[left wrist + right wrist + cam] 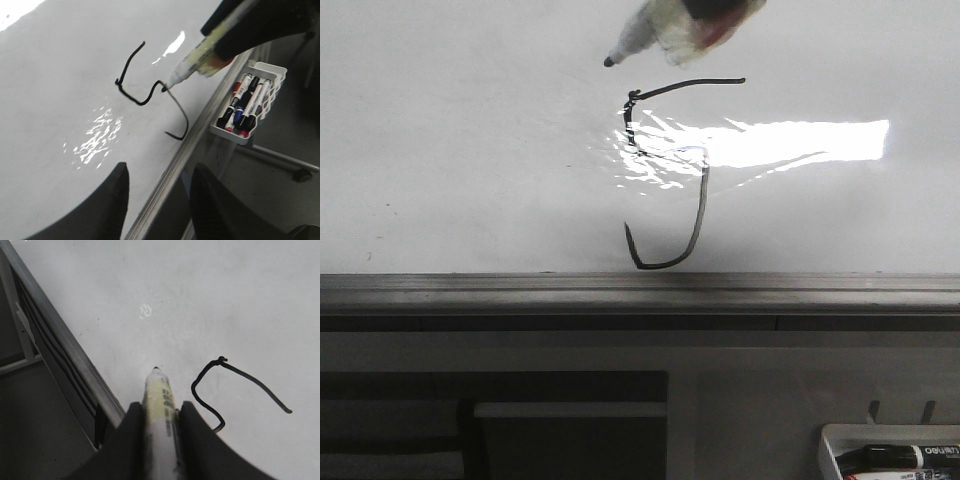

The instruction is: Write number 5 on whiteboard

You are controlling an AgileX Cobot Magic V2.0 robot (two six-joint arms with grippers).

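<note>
1. Whiteboard (pixel 450 150) is the biggest thing here. It is white and shiny, and it fills most of the front view. A bright, wrinkly patch of light (pixel 760 145) sits on it, right of the middle.
2. A grey metal rail (pixel 640 292) runs along the near edge of the whiteboard.
3. The number 5 (pixel 698 215) is drawn on the whiteboard in thin black line. It has a slanted bar on top, a short stroke on the left side, and a long tail that hooks up at the end. It looks a bit like a J. Its hook ends just above the rail. Part of it crosses the bright patch.
4. The right pincer (pixel 161 437) is pinching a marker (pixel 161 405). Its two dark fingers (pixel 131 440) press on both sides of the marker's pale yellow and white body.
5. The marker's dark tip (pixel 609 61) points down and left in the front view. It sits near the top left corner of the number 5. I cannot tell if the tip touches the board.
6. The left pincer (pixel 157 200) is spread apart. Nothing is between its two dark fingers (pixel 112 210). It hangs over the near edge of the whiteboard and the rail.
7. A small white tray (pixel 269 67) hangs just beside the rail, off the whiteboard. It holds a few markers (pixel 245 102) with black, blue and red caps.
</note>
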